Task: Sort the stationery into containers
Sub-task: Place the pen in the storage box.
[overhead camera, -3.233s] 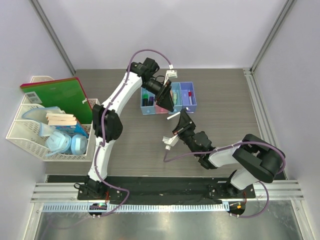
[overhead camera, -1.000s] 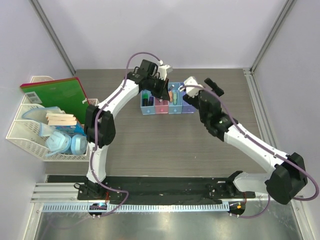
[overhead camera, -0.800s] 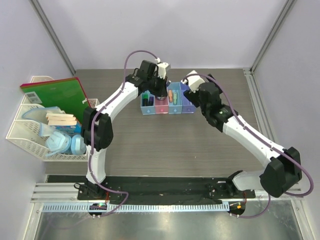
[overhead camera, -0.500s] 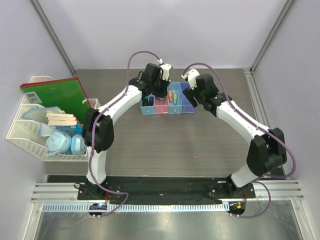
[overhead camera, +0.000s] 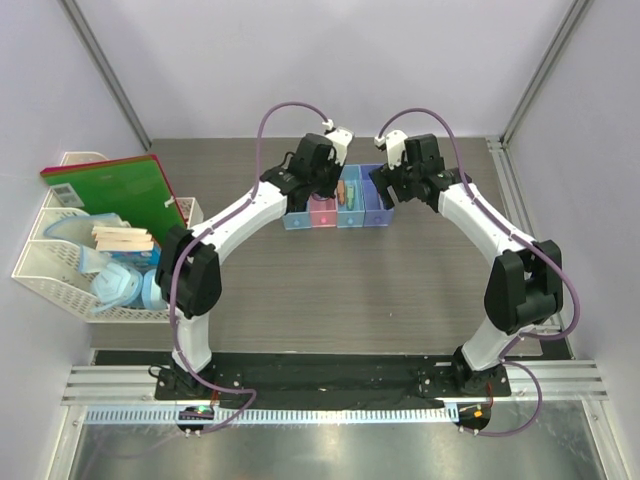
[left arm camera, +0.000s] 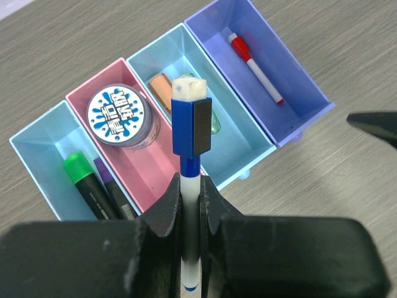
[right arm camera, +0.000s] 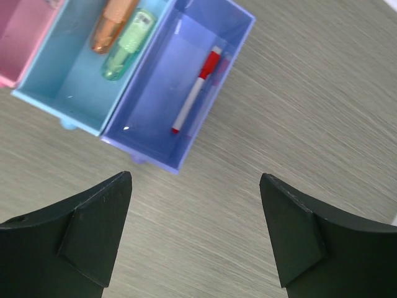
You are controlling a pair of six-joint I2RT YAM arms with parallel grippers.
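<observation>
Highlighters (left arm camera: 84,180) in blue bin (left arm camera: 37,133), jar (left arm camera: 121,115) in pink bin (left arm camera: 149,167), red marker (left arm camera: 257,68) in purple bin (left arm camera: 291,87). Left pincer (left arm camera: 191,186) gripping blue-capped marker (left arm camera: 191,124); right pincer (right arm camera: 195,179) spread wide.

My top cam: fixed high behind rig, facing down over whole table (overhead camera: 300,290). My left wrist cam: close above bin row (left arm camera: 245,146), angled down. Right wrist cam: close over purple bin (right arm camera: 142,152). All share bin row.

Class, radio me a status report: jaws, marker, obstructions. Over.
Left jaws shut on blue-capped marker, above the bins. Right jaws open, empty, beside purple bin. Nothing seen blocking.
</observation>
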